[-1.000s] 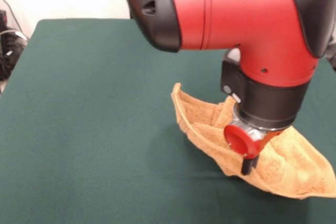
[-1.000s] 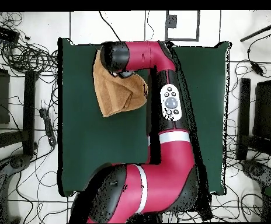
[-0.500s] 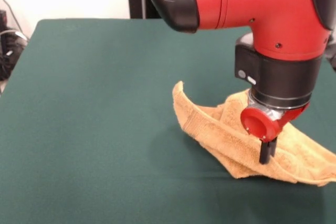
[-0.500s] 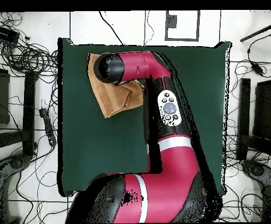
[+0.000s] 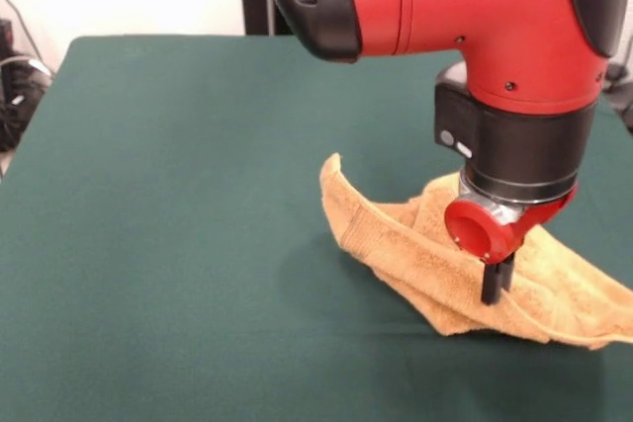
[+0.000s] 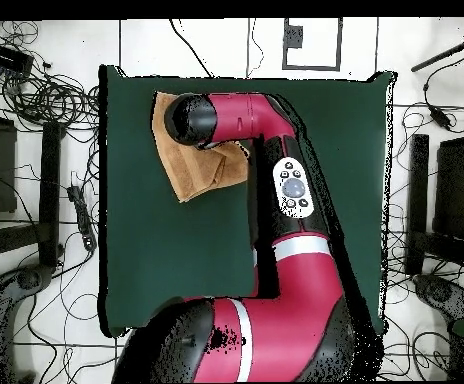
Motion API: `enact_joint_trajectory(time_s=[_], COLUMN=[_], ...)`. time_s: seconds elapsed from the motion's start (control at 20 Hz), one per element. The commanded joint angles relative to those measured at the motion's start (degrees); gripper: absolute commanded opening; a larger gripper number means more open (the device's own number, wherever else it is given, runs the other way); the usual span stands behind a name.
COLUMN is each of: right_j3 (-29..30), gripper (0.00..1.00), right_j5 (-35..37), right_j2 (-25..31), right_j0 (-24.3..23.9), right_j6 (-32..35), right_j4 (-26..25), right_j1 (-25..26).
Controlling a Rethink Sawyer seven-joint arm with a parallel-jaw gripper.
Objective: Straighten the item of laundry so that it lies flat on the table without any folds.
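The table (image 5: 168,244) is a broad surface covered in dark green cloth and fills most of the front view; seen from overhead (image 6: 176,250) it is a large green rectangle with cables and stands on the floor around it.

The arm (image 5: 465,17), red with black joints, enters the front view from the top and takes up the upper right part of it. In the overhead view (image 6: 296,260) it runs from the base at the bottom edge up across the table, and its black elbow end sits over the towel.

The towel (image 5: 415,254) is orange-tan terry cloth. It lies on the table at the right of the front view, toward the near edge, and its right corner runs out of the picture. It is not flat: one layer is doubled over another, a rolled fold runs along its near side, and its left corner stands up off the table in a raised point. Overhead (image 6: 191,170) it shows as a crumpled patch near the upper left corner of the table, partly covered by the arm.

The gripper (image 5: 492,282) hangs under a red round fitting, pointing down, with its dark tip against the top layer of the towel near the fold. Two narrow dark fingers show side by side, and the gripper is closed.
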Motion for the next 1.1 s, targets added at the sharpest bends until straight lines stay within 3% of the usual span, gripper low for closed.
enact_joint_trajectory(time_s=[0.05, 0.65, 0.95, 1.0, 1.1], right_j3=[3.1, -3.6, -3.7, -3.5, -3.4], gripper=[0.00, 0.00, 0.00, 1.00, 1.00], right_j5=[1.7, 9.3, 10.7, 10.8, 10.9], right_j2=[-0.6, 0.7, 0.2, 0.3, 0.0], right_j0=[0.4, 0.3, 0.3, 0.2, 0.4], right_j6=[10.0, 3.6, 5.3, 5.3, 5.6], right_j4=[1.7, 2.1, 2.7, 2.6, 2.5], right_j1=[3.1, 6.6, 6.8, 6.8, 6.7])
